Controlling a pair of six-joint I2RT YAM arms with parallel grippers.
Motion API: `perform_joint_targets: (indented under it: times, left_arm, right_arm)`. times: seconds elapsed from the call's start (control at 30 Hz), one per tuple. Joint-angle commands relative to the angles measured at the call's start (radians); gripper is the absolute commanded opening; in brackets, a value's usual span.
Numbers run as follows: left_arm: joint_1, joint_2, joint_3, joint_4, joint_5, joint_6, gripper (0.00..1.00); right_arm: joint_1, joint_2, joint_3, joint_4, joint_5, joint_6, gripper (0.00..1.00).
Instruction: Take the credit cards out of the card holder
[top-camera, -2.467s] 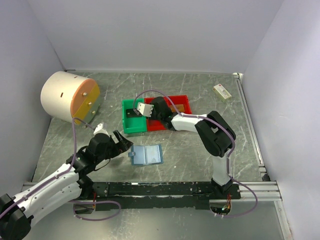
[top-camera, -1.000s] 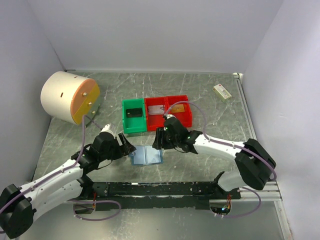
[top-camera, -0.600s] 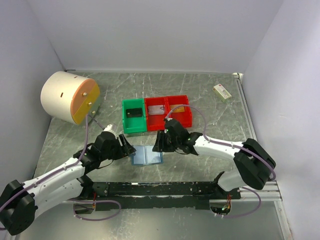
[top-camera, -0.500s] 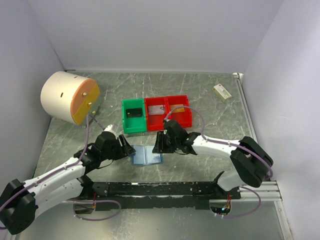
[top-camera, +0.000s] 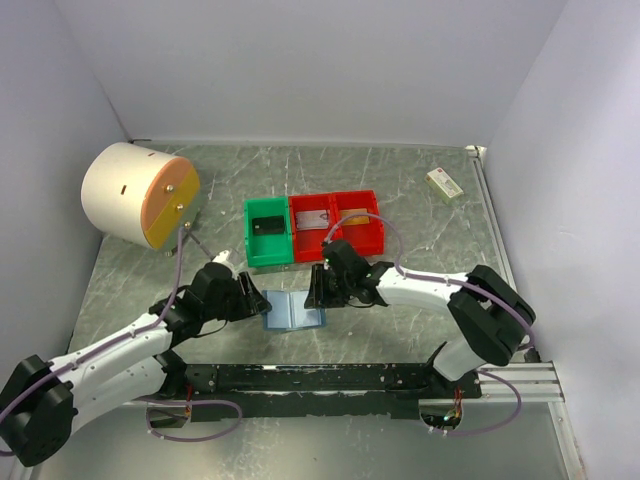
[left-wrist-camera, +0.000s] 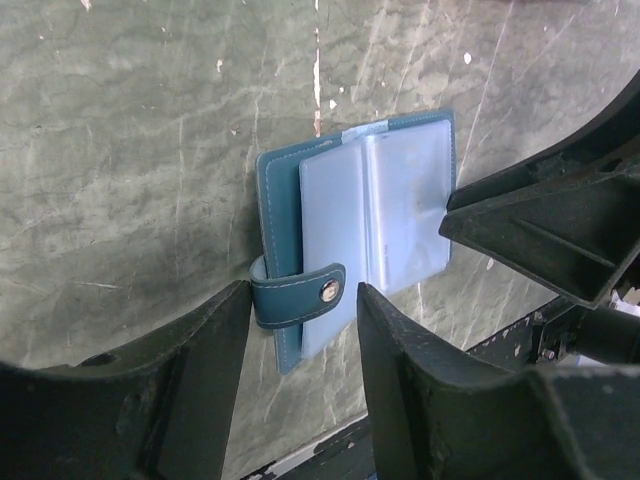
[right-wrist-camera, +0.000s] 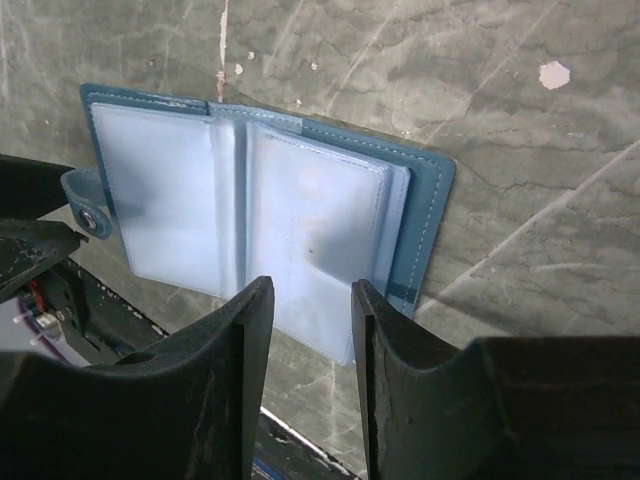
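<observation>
The blue card holder lies open and flat on the table, clear sleeves facing up. In the left wrist view its strap with the snap sits between the fingers of my open left gripper, which is at the holder's left edge. My right gripper is open at the holder's right edge, its fingers just over the sleeve's near corner. The sleeves look pale and cloudy; I cannot tell whether credit cards are inside.
A green bin holds a flat black card. A red two-part bin holds flat grey and brown cards. A cream box lies at the back right. A big white and orange cylinder lies at the back left. The black base rail runs along the near edge.
My right gripper has come down from the bins to the holder's right edge. My left gripper has come down slightly at the holder's strap. The holder has stayed in place.
</observation>
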Motion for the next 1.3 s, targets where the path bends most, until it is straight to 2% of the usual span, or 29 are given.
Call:
perform_joint_targets:
  times: [0.0,0.1,0.27,0.43,0.83,1.27]
  left_arm:
    - [0.004,0.029,-0.002,0.041,0.062,0.038,0.56]
    - [0.004,0.068,0.005,0.035,0.067,0.051,0.52]
    - [0.003,0.118,0.021,0.013,0.047,0.069,0.41]
    - [0.003,0.136,0.026,0.001,0.037,0.079,0.37]
    - [-0.001,0.163,0.038,0.013,0.035,0.094,0.34]
    - [-0.001,0.148,0.021,0.031,0.022,0.071,0.33]
  right_arm:
    - [0.003,0.021,0.031,-0.025,0.004,-0.013,0.37]
    - [0.004,0.034,0.029,-0.022,0.0,-0.011,0.37]
    - [0.002,0.039,0.03,0.0,-0.019,-0.013,0.36]
    - [0.003,0.071,0.088,-0.01,-0.056,-0.045,0.31]
    - [0.003,0.098,0.116,0.02,-0.138,-0.062,0.33]
    - [0.005,0.214,0.185,0.249,-0.397,-0.006,0.38]
